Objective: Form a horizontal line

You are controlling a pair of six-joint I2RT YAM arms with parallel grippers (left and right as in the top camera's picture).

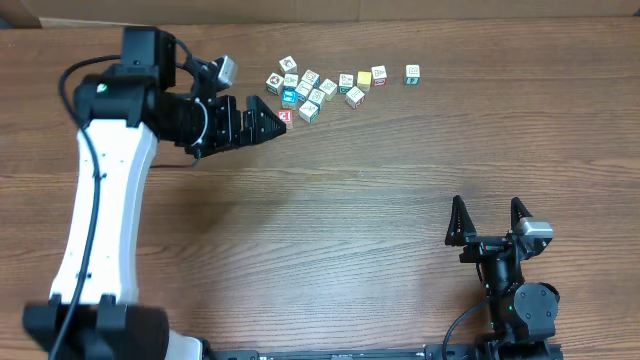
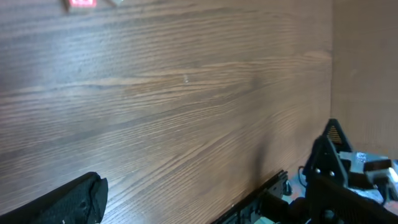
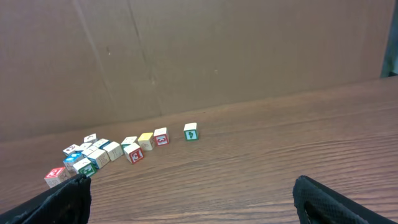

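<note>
Several tiny picture cubes lie in an irregular cluster (image 1: 303, 88) at the table's far middle; no straight horizontal line shows. From the cluster a loose string runs right: a yellow cube (image 1: 364, 78), a white-and-red cube (image 1: 379, 74) and, apart, a green-faced cube (image 1: 412, 72). The right wrist view shows the cluster (image 3: 87, 155), the yellow cube (image 3: 145, 140) and the green-faced cube (image 3: 191, 131). My left gripper (image 1: 270, 122) hovers open just left of the cluster, a red cube (image 1: 288, 117) at its tip. One of its fingers (image 2: 62, 205) shows, holding nothing. My right gripper (image 1: 487, 205) (image 3: 191, 183) stands open and empty near the front.
A cardboard wall (image 3: 186, 50) closes the back of the wooden table (image 1: 350, 200). The left arm's white link (image 1: 100, 200) crosses the left side. The right arm (image 2: 339, 171) shows at the table's front edge in the left wrist view.
</note>
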